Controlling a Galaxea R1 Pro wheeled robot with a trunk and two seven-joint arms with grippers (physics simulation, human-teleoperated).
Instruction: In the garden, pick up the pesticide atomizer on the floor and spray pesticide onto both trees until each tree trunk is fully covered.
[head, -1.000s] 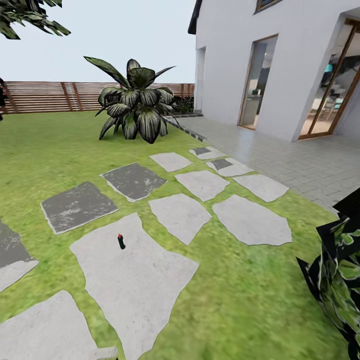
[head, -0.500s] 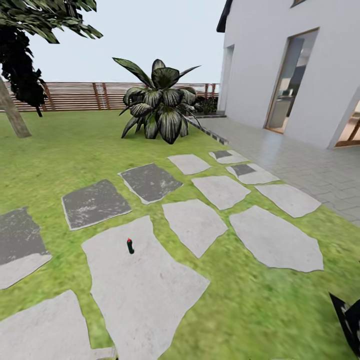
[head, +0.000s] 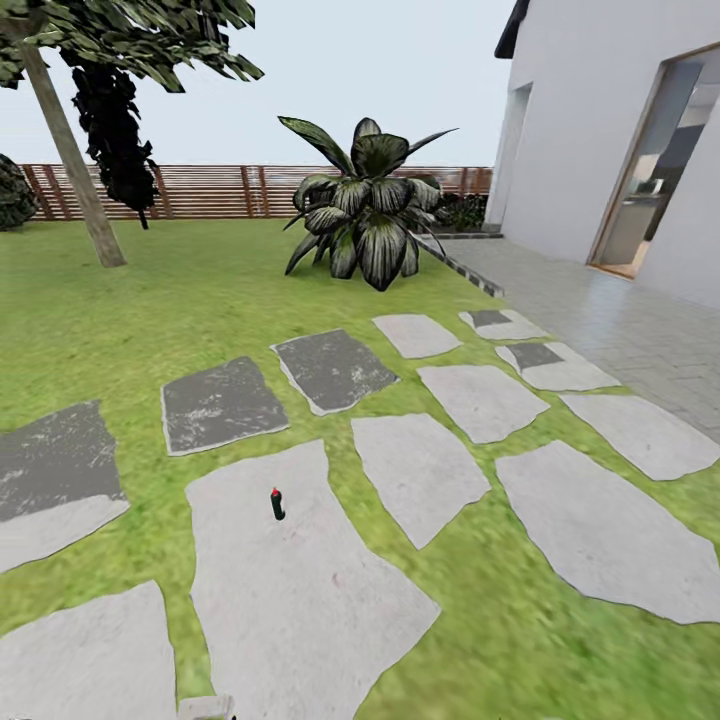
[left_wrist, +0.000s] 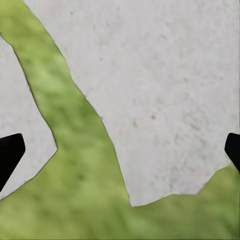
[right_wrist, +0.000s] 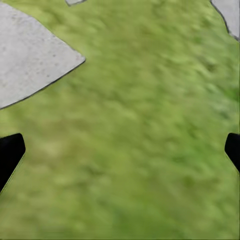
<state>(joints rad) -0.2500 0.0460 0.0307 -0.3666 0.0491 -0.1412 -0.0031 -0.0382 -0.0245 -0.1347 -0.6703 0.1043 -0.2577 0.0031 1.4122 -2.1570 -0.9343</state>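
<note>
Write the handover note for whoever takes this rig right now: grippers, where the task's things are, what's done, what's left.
Left gripper: jaws wide apart, empty, over a pale paving stone and grass.
Right gripper: jaws wide apart, empty, over grass.
Pesticide atomizer: upright on the large light paving stone ahead, red cap up, untouched.
One tree trunk stands far left on the lawn before the wooden fence; a second, dark-leaved tree is just right of it, by the fence. The broad-leaved plant is not a target.
Done: nothing yet; no spray visible.
Left: close in, pick up the atomizer, spray both trunks until covered.

The pesticide atomizer (head: 277, 504) stands on a paving stone (head: 300, 590), tree (head: 75, 150) far behind-left.
</note>
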